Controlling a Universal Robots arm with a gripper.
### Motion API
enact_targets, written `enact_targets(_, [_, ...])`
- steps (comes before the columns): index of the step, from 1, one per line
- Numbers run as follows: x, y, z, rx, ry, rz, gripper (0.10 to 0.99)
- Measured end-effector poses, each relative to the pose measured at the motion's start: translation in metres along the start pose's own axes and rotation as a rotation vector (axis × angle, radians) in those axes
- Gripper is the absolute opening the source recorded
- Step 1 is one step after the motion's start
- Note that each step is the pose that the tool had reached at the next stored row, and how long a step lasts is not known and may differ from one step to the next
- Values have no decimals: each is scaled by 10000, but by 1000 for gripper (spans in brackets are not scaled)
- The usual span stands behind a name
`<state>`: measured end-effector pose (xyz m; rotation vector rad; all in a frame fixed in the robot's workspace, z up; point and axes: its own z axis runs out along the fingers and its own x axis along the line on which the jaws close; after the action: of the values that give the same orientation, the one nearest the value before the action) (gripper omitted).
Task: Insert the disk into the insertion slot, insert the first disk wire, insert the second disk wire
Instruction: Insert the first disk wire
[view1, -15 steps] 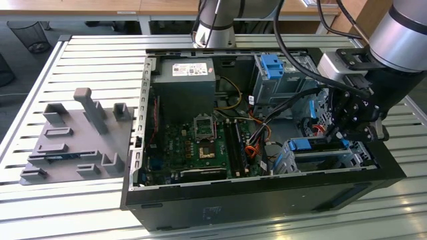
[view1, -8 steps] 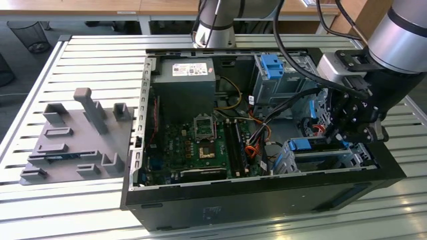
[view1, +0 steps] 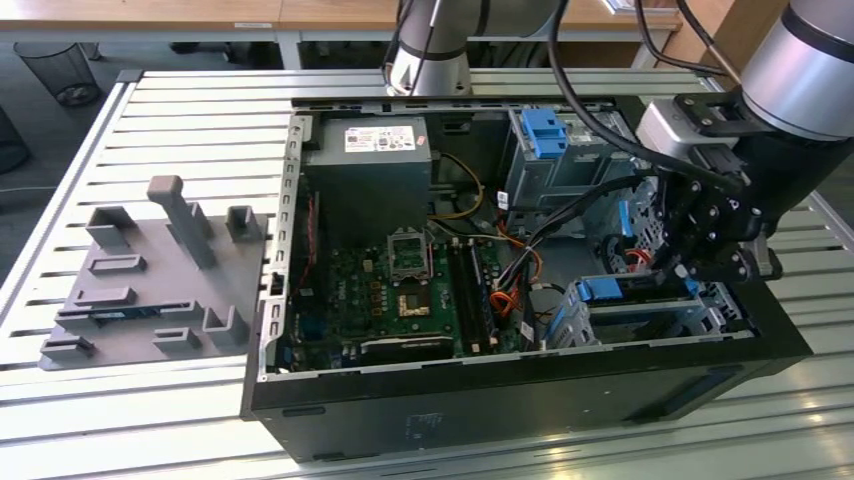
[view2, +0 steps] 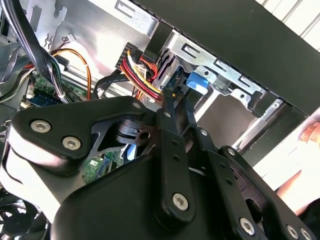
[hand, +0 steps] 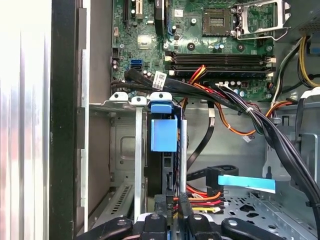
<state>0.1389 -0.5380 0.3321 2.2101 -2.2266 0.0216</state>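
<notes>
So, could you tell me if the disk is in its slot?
In: the disk sits inside the metal slot, its blue end at the opening.

In the exterior view the arm (view1: 801, 70) is being cut off by the frame at two o'clock from the case (view1: 534, 400), and the gripper (view1: 681, 262) is covering much of the disk (view1: 614, 290) at the case's four o'clock. In the second wrist view the gripper's (view2: 170, 97) black body is blocking most of the interior, and a pinkish blur (view2: 309, 134) is sitting at the edge, too soft to identify. In the first wrist view the disk (hand: 164, 135) is showing edge-on, hiding its label.
</notes>
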Motion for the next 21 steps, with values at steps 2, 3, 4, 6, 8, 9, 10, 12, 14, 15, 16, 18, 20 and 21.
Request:
enact_targets(2, [0,0,-25,0,0,0,239])
enact_targets(3, [0,0,-34,0,-1,0,239])
enact_targets(4, [1,0,-41,0,-1,0,239])
enact_targets(6, [1,-1,-51,0,-2,0,239])
enact_targets(8, [0,0,-58,0,-2,0,239])
enact_targets(9, [1,0,-61,0,-1,0,224])
enact_targets(10, [1,0,-65,0,-1,0,224])
enact_targets(12, [1,0,-70,0,-2,0,153])
enact_targets(14, [1,-1,-76,0,-1,1,153])
enact_targets(15, [1,-1,-79,0,-1,2,153])
enact_targets(16, [1,-1,-82,0,-1,2,153])
enact_targets(18, [1,-1,-87,0,-1,3,153])
enact_targets(20, [1,-1,-91,0,-2,4,153])
enact_targets(21, [1,-1,-94,0,-1,4,153])
